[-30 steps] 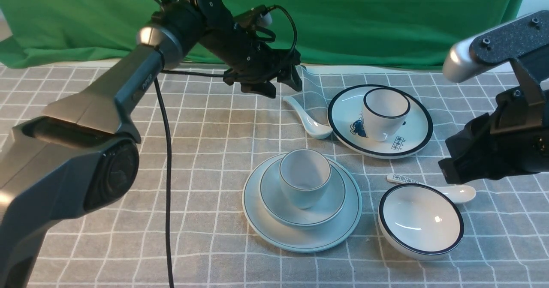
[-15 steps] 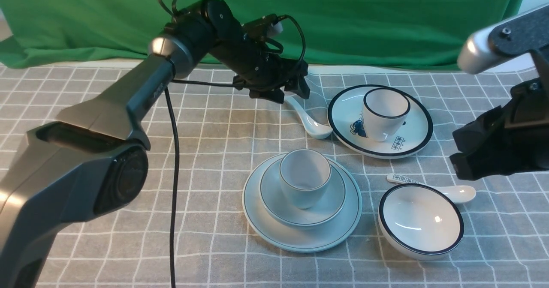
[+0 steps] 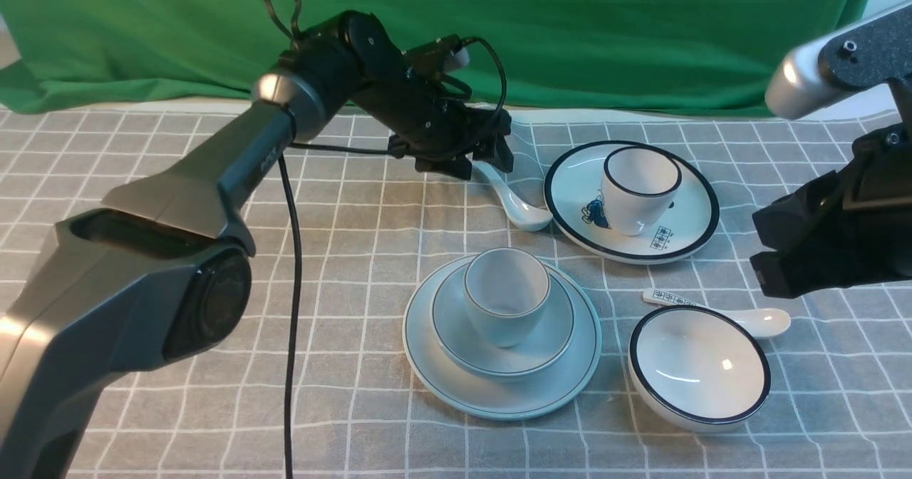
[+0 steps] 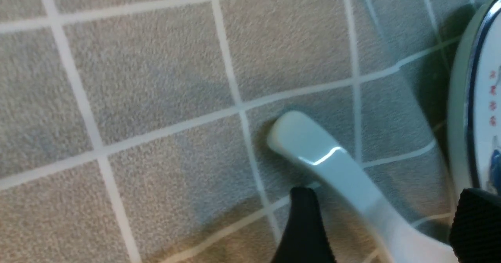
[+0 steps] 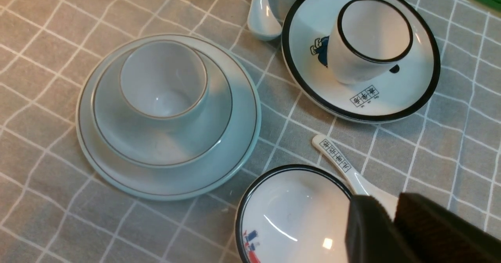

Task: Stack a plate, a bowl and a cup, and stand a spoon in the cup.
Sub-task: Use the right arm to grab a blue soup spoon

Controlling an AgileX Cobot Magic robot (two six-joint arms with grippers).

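- Spoon [image 3: 513, 199] lies on the surface, its handle between my left pincer's [image 3: 481, 162] released jaws, not yet grasped.
- Nearer me than that pincer, cup [image 3: 506, 294] sits in bowl [image 3: 548, 340] on plate [image 3: 434, 354]. The stacking is done; only the spoon is left.
- Right pincer [image 5: 387, 212] is slightly open and empty.
- Characters on the white plate [image 3: 691, 204] are too small to read.
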